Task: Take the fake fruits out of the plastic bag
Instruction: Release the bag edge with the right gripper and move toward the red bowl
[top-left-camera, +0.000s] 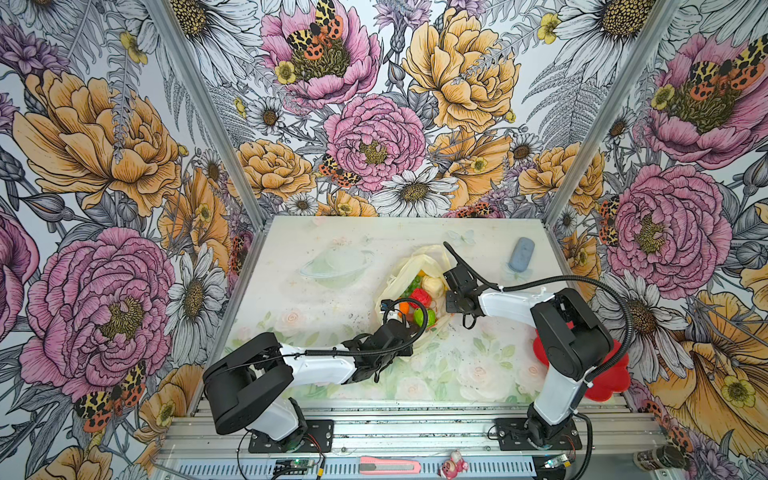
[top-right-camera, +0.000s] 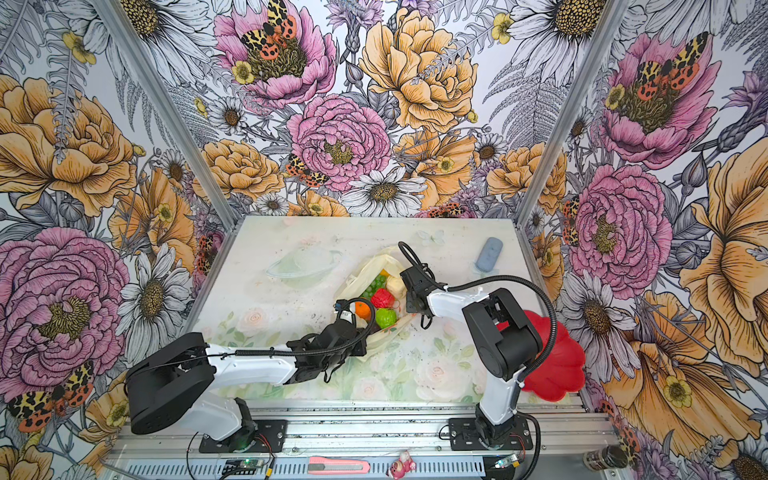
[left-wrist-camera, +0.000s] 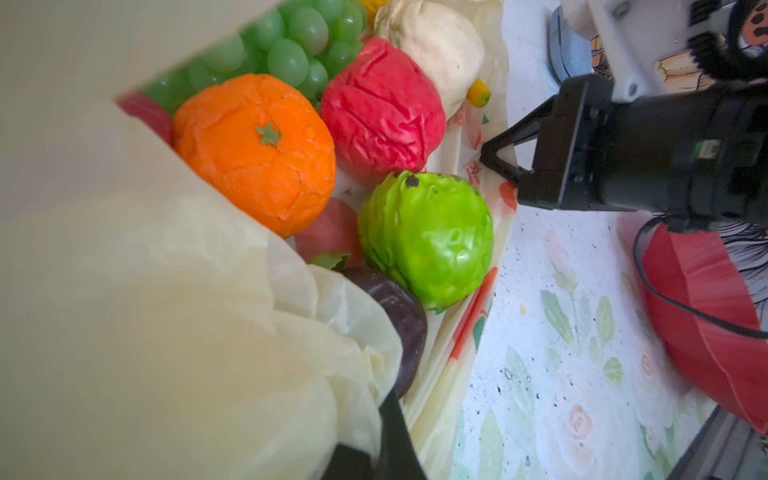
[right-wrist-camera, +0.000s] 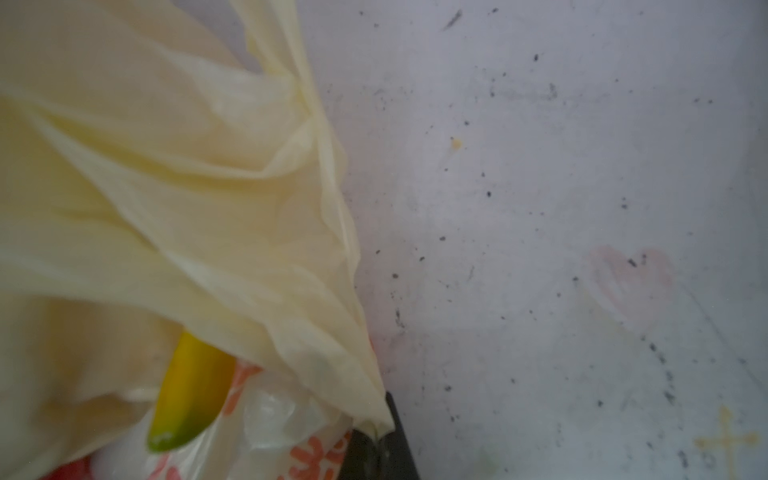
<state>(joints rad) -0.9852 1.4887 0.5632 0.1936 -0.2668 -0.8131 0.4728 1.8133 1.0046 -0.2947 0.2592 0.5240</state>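
The pale flower-printed tabletop (top-left-camera: 478, 374) (top-right-camera: 415, 374) is overlooked in both top views from high above its near edge, at a distance, with almost the same field shared. The thin cream-yellow crinkly plastic bag (left-wrist-camera: 208, 332) (right-wrist-camera: 166, 187) is viewed at very close range by each wrist camera.

Robotics test cell in a laboratory: a left arm (top-left-camera: 316, 368) and a right arm (top-left-camera: 557, 390) are bolted through black plates to an aluminium base rail (top-left-camera: 415, 430). Behind the rail lies a printed table (top-left-camera: 332, 241), enclosed by floral wall panels (top-left-camera: 374, 124) framed by aluminium corner posts (top-left-camera: 208, 112). Along the rail's near edge sit a bare circuit board (top-left-camera: 291, 463), loose wiring and a pink box cutter (top-left-camera: 388, 466).
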